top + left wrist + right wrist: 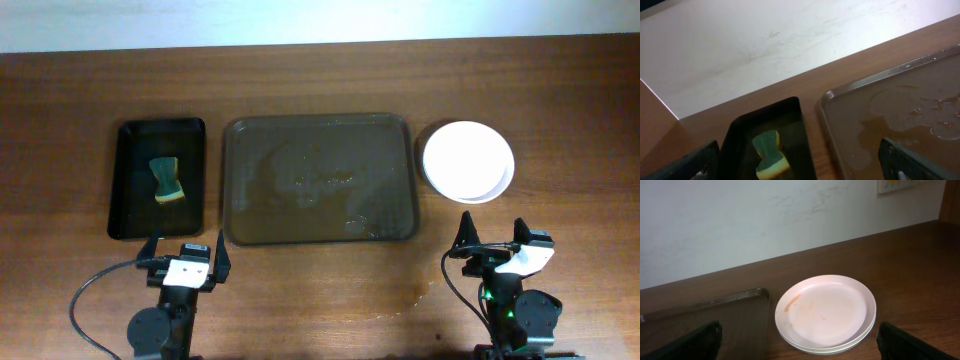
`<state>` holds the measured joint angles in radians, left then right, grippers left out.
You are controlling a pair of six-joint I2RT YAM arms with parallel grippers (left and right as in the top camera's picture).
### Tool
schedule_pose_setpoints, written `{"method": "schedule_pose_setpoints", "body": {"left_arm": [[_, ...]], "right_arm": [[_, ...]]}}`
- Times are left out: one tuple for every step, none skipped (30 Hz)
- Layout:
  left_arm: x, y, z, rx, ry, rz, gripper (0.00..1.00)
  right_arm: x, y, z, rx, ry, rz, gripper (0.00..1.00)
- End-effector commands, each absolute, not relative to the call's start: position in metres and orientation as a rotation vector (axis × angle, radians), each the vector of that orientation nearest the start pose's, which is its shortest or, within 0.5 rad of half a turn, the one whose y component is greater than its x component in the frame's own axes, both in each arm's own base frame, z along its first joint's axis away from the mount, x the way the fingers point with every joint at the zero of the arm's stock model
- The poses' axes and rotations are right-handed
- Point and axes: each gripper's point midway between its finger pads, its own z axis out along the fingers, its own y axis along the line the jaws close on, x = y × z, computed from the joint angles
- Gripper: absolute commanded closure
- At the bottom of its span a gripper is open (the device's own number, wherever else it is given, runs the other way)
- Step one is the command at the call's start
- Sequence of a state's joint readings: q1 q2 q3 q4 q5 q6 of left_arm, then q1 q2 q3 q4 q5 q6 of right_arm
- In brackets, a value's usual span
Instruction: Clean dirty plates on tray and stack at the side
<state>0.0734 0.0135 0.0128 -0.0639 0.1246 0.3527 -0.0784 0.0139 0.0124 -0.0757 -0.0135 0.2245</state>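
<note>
From overhead, the plates (468, 161) sit stacked on the table (320, 70) just to the right of the brown tray (318, 180), which holds no plates, only a film of water (320, 180). The left gripper (186, 250) and the right gripper (492, 235) are both spread wide and empty, parked near the front edge. A damp patch (420, 292) marks the wood between the tray and the right arm, and my worry is a wet plate or wet fingers sliding on contact. In the left wrist view, the fingers (912, 161) stand wide apart. Ahead of them the sponge (769, 156) lies in the black tray (740, 132), with the puddled brown tray beside it. If I fetch the sponge, a pinch near its edge could drop it, and a soaked sponge would drip across the table. In the right wrist view, the fingers (695, 340) are open. The stack is close ahead, and the top plate has an orange smear (792, 301) on its left side, so I judge the cleaning is unfinished. I see more than one rim but cannot count the layers. Wiping there could push the whole stack sideways, and lifting the top plate by a thin rim could drag the one beneath.
</note>
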Motion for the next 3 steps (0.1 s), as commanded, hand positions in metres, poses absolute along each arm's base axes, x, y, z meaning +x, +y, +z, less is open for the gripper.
{"method": "schedule_pose_setpoints", "body": {"left_arm": [[0.2457, -0.0043, 0.1597, 0.34, 1.605, 0.23, 0.01], [0.2457, -0.0043, 0.1598, 0.34, 1.605, 0.23, 0.01], [0.2457, -0.0043, 0.1597, 0.34, 1.605, 0.23, 0.01]], "right_arm": [[0.2457, -0.0147, 0.1555, 0.224, 1.636, 0.125, 0.02], [0.2457, -0.0147, 0.1556, 0.224, 1.636, 0.125, 0.01], [0.2457, -0.0147, 0.1556, 0.224, 1.636, 0.125, 0.02]]}}
